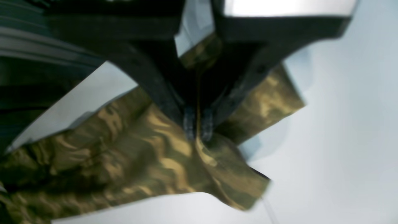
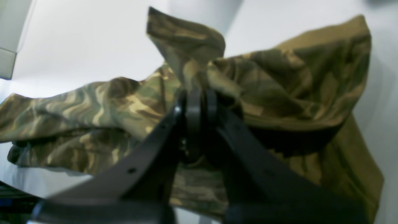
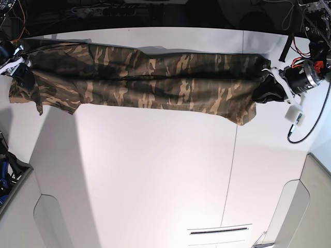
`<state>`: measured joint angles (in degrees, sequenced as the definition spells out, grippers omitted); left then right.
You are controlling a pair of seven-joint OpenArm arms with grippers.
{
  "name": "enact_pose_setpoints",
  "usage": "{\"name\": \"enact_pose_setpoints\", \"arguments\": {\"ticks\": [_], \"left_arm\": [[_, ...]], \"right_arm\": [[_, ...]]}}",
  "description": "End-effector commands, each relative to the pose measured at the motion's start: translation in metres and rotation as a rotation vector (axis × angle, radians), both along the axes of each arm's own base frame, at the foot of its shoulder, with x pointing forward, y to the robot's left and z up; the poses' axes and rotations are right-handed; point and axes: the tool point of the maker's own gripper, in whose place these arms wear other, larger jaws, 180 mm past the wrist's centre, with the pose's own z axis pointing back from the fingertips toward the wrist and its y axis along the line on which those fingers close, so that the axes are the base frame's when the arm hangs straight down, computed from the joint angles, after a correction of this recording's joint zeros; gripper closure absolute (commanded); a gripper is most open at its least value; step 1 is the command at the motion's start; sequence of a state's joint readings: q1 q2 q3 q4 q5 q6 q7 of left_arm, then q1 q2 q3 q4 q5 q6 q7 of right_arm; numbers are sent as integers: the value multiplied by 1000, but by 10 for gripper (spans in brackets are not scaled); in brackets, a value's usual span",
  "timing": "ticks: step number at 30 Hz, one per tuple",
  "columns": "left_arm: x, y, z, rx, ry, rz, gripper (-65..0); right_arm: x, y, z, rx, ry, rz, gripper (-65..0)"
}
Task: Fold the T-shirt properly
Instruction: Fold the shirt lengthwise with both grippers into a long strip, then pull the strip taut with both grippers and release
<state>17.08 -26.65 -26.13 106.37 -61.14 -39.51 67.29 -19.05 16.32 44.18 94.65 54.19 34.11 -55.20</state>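
Item: my left gripper (image 1: 197, 124), jaws clenched on a pinch of the camouflage T-shirt (image 3: 150, 77); my right gripper (image 2: 199, 105), likewise clamped on cloth. Shirt stretched between them as a long band across the white table's (image 3: 155, 170) far side.

You've got the T-shirt (image 3: 150, 77) pulled out long across the far side of the white surface, a camouflage band of tan, brown and olive streaks. It's doubled lengthwise, with a fold line running along its middle. Both ends are bunched and lifted; a loose flap hangs at each end, and the cloth between sags in soft wrinkles.
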Motion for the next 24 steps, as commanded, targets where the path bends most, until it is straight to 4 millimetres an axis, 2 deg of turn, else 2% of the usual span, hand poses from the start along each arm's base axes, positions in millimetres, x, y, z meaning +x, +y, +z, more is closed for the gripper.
{"name": "enact_pose_setpoints", "arguments": {"ticks": [1,3,6,14,17,22,24], "left_arm": [[7,5,20,6,-70,0,0],[5,13,31,12,-101,24,0],[-4,21,35,32,-100,41,0],[-32,22,15,38,-8,46,0],[-45,23,7,39,34,46,0],[-59,23,-2,40,79,46,0],[-60,24,-2,46,80,48,-134]], "right_arm": [[7,-5,13,-16,-47,3,0],[6,-4,13,-16,-46,4,0],[5,-4,12,-15,-38,7,0],[-10,2,4,16,3,18,0],[-20,5,-5,22,32,5,0],[-34,3,-37,23,99,-67,0],[-39,1,-48,49,127,-87,0]]}}
